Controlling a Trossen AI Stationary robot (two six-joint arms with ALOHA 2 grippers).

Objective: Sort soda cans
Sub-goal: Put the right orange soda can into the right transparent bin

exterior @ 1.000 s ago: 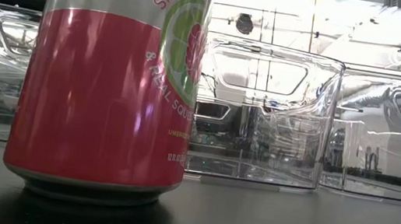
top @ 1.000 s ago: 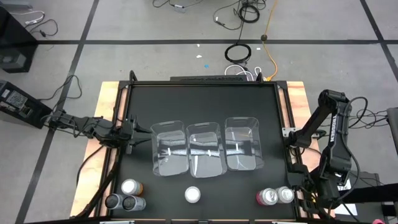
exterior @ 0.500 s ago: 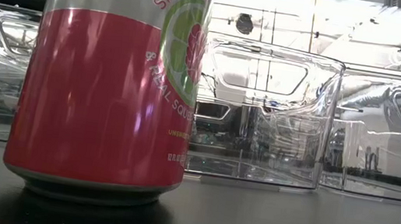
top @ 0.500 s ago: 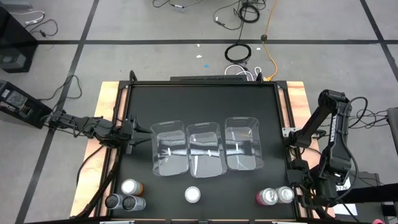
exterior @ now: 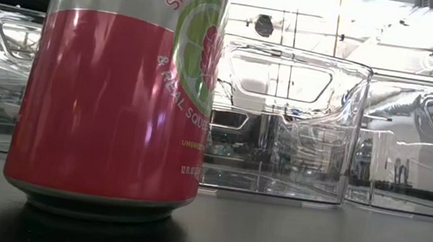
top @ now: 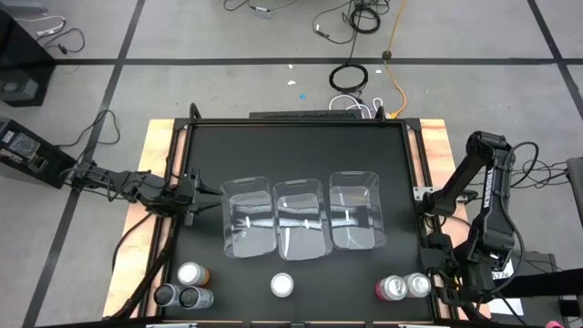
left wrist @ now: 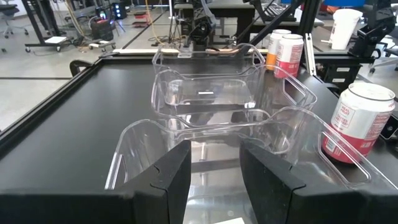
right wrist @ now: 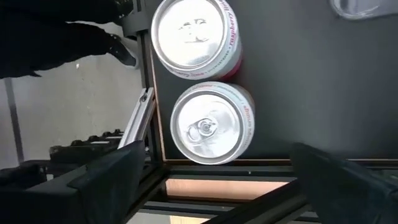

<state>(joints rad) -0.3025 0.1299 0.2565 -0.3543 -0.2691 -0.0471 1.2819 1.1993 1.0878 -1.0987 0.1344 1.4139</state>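
Hovering: right tool [right wrist: 211,171] spread wide, empty, above one red-pink can and one orange can at the surface's [top: 301,155] near right corner.
Left tool [left wrist: 214,171]: partly open, empty (facing the bins [top: 301,218]).
Other cans [top: 192,273]: near edge.

Six soda cans [top: 282,285]; three clear bins [top: 301,218].

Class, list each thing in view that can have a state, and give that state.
Soda cans: all six upright on the table, none binned.
Clear bins: all three upright, empty.
Left end effector: open, empty, beside the left bin.
Right end effector: open, empty, over the right-hand cans.
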